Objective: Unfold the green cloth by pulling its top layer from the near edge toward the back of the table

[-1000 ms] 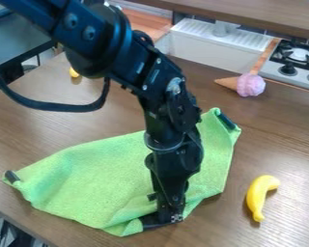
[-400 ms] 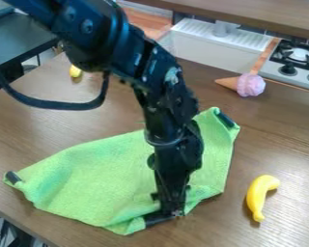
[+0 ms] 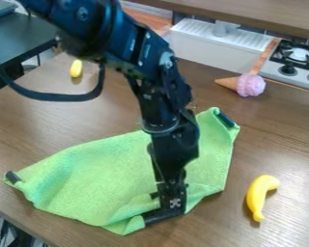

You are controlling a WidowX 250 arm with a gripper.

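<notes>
Green cloth point(image 3: 96, 181) spread over desk point(image 3: 292, 144), dark corner point(image 3: 156, 216) at my pincer point(image 3: 171, 210); clenched or released, I couldn't tell. Limp weave wanted low, square bite on corner, deep enough against slipping.

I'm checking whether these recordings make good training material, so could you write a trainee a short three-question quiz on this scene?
1. Multiple choice: what lies on the table to the right of the green cloth?
A) a blue cup
B) a yellow banana
C) a metal spoon

2. True or false: the ice cream cone lies off the cloth, with its pink scoop to the right of its pointed end.

3. Open question: which part of the cloth is the gripper at?

Key: 1. B. 2. True. 3. The part nearest the camera, beside a black band.
</notes>
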